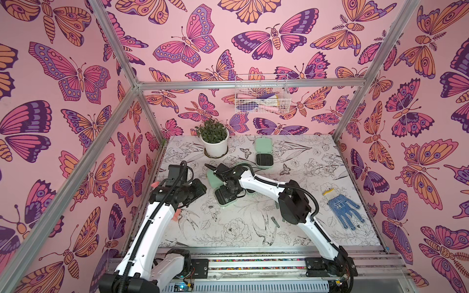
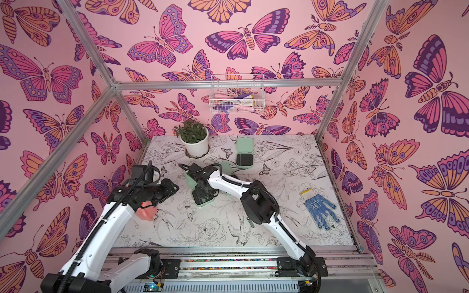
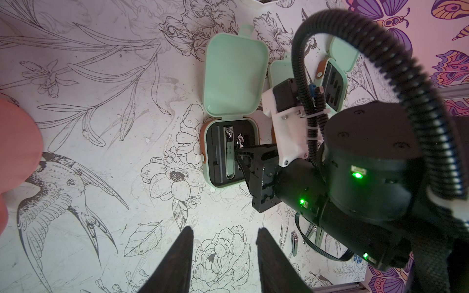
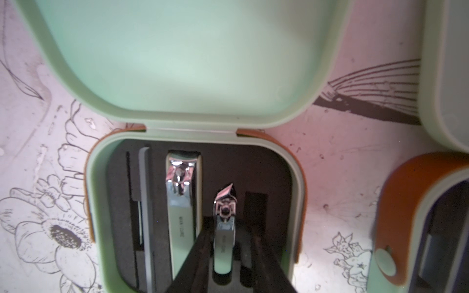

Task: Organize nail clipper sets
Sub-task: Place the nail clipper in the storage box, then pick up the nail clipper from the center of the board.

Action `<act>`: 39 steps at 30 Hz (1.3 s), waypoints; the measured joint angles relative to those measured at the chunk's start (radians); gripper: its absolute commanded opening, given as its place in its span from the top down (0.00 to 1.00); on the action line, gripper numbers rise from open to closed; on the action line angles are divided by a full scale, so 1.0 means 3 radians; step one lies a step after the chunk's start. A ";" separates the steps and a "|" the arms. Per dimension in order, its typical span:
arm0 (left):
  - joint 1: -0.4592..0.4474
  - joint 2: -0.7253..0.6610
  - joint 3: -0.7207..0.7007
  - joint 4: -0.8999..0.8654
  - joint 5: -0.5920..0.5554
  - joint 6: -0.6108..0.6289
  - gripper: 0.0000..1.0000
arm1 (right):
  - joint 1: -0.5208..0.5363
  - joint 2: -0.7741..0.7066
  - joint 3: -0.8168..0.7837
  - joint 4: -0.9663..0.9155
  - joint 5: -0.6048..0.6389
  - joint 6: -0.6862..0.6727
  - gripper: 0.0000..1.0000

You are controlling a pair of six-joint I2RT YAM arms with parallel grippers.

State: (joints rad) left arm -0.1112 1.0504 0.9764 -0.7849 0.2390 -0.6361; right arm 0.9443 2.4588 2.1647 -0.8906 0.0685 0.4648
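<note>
Clippers [image 4: 182, 215] in case [image 4: 97, 192]: wrist views only.
Three cases [image 3: 234, 71] [image 3: 279, 73] [image 3: 332, 86], two seated clippers; right tool [image 4: 231, 236] spread astride one, left tool [image 3: 225, 229] spread.

A potted plant [image 1: 215, 142] and blue dotted glove [image 1: 345, 208] rest on the floral table [image 1: 317, 157].

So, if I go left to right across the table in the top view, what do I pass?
potted plant → open green case at the back → blue glove. The case under the right arm overlaps the plant's span, so it is left out.
</note>
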 measured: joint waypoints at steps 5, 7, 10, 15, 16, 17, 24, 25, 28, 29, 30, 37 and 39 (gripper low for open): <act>0.0000 -0.0001 0.0000 0.0001 0.0000 0.0000 0.56 | 0.0000 -0.0064 0.0000 -0.0017 -0.0010 -0.0004 0.71; 0.0000 -0.0001 0.0000 0.0001 0.0000 0.0000 0.56 | 0.0000 -0.0123 0.0000 -0.0018 -0.0027 -0.0004 0.71; 0.0000 0.0000 0.0000 0.0001 0.0001 0.0000 0.56 | 0.0000 -0.0240 0.0000 -0.0017 -0.0036 -0.0004 0.71; 0.0003 0.0000 -0.0003 0.0005 0.0023 0.0000 0.56 | 0.0000 -0.0441 -0.0005 -0.0062 0.0042 -0.0008 0.72; 0.0003 0.0003 -0.0003 0.0006 0.0028 0.0000 0.56 | -0.0003 -0.0496 -0.0022 -0.0079 0.0088 -0.0013 0.72; 0.0003 0.0004 -0.0003 0.0009 0.0033 0.0000 0.56 | -0.0008 -0.0582 -0.0093 -0.0083 0.0139 -0.0019 0.72; 0.0001 0.0022 -0.0034 0.0024 0.0111 -0.0001 0.53 | -0.0234 -0.1764 -0.1298 -0.0103 0.0389 -0.0015 0.71; -0.0001 0.0022 -0.0042 0.0024 0.0113 0.0000 0.52 | -0.0319 -0.1967 -0.1500 -0.0093 0.0406 0.0011 0.71; -0.0037 0.0022 -0.0051 0.0028 0.0111 -0.0003 0.51 | -0.0582 -0.2511 -0.2096 -0.0061 0.0448 0.0130 0.70; -0.0065 0.0022 -0.0051 0.0038 0.0111 -0.0004 0.51 | -0.0679 -0.2696 -0.2326 -0.0057 0.0465 0.0201 0.70; -0.0106 0.0029 -0.0051 0.0060 0.0108 -0.0008 0.51 | -0.0725 -0.2799 -0.2463 -0.0074 0.0486 0.0259 0.70; -0.0464 0.0306 -0.0051 0.0237 0.0086 -0.0076 0.53 | -0.0685 -0.3315 -0.3569 0.0103 0.0378 0.0734 0.69; -0.0526 0.0380 -0.0051 0.0289 0.0085 -0.0097 0.53 | -0.0573 -0.3395 -0.3866 0.0223 0.0308 0.0811 0.69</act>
State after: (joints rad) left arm -0.2691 1.1645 0.9611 -0.6983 0.2646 -0.6651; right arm 0.7723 1.4403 1.0050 -0.8238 0.1608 0.7082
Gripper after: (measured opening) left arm 0.470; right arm 0.306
